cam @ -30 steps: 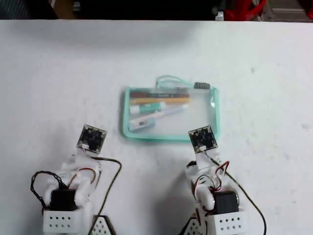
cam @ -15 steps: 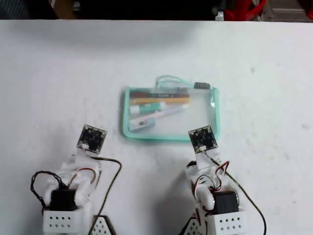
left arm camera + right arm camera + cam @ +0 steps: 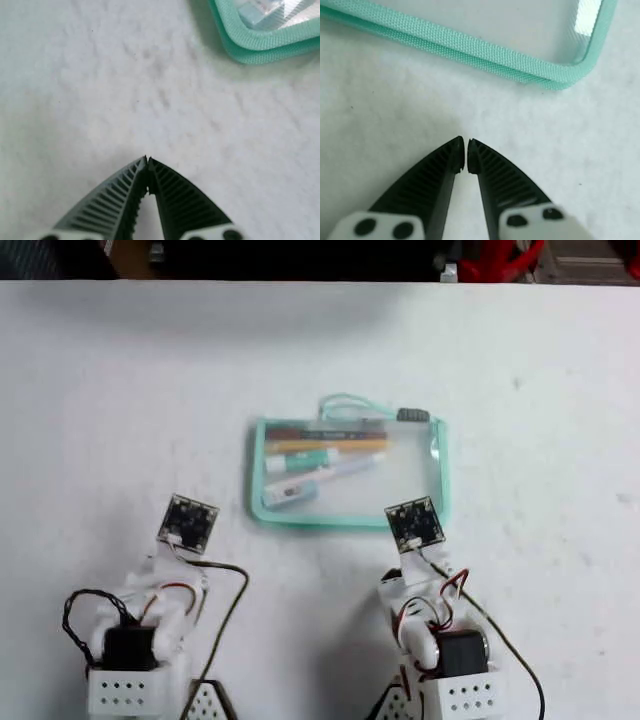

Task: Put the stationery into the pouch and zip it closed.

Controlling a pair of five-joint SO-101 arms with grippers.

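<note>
Two grippers sit idle at the bottom of the high view while the pouch (image 3: pixel 350 521) lies just up-frame of them at the centre of the white table (image 3: pixel 120 390), its long axis running left to right across the picture. The left gripper (image 3: pixel 147 165) has its ribbed jaws pressed together, tips meeting over bare table, with one rounded teal corner of the pouch off toward the upper right of its wrist view. The right gripper (image 3: pixel 465 147) is likewise closed on nothing, only a hairline between the tips, and the pouch's near teal edge crosses the top of its wrist view just ahead. From above, the right arm (image 3: pixel 440 640) is plainly the nearer: its wrist camera board (image 3: pixel 415 523) overlaps the pouch's lower right edge, while the left arm (image 3: pixel 130 640) stands apart from the lower left corner. The pouch is clear-faced with teal binding, and the stationery (image 3: pixel 325 455), several pens and pencils, lies inside toward its upper left. The dark zip pull (image 3: pixel 412 415) rests at the upper right corner beside a teal cord loop (image 3: pixel 345 402), on the long edge farthest from both arms. Whether the zip is fully shut cannot be told from here, though the pull's end position suggests little remains to do.
</note>
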